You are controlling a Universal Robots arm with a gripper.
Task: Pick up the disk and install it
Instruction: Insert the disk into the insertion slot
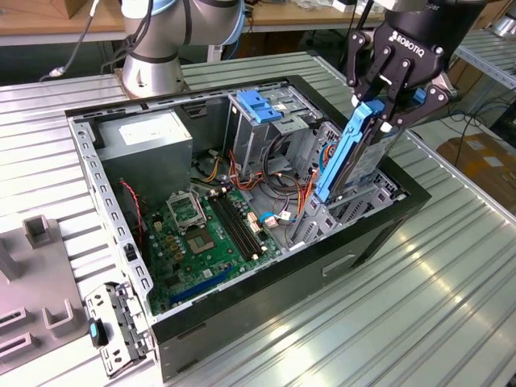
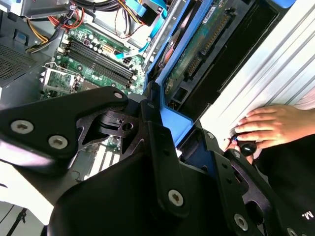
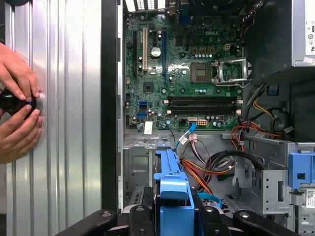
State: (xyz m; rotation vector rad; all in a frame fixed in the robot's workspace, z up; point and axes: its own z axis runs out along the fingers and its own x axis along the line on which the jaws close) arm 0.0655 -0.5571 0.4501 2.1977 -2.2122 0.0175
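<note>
Bracket (image 1: pixel 117 330) of bare metal with a small blue tab, farthest from the gripper (image 1: pixel 385 111) toward the exterior view's left, flat on the ribbed table (image 1: pixel 387 322) just beside the open computer case (image 1: pixel 90 173). Inside the case, nearer: grey power supply (image 1: pixel 153 137), then green motherboard (image 1: pixel 201 234), both well apart from the gripper. Nearer again, blue latch (image 1: pixel 260 105) atop the drive cage; cables in front of it tangled, hard to sort out. At the gripper itself: closed tight on the upper end of the disk (image 1: pixel 351 157), holding it tilted, lower end down at the bay beneath; contact there hard to tell. In the second wrist view, green board side of the disk (image 2: pixel 202 44), near end covered by black fingers (image 2: pixel 162 147). In the first wrist view, beyond the case wall, a person's hand (image 3: pixel 15 71) and second hand (image 3: pixel 19 132) around a black knob (image 3: pixel 11 101), wrists cut off.
</note>
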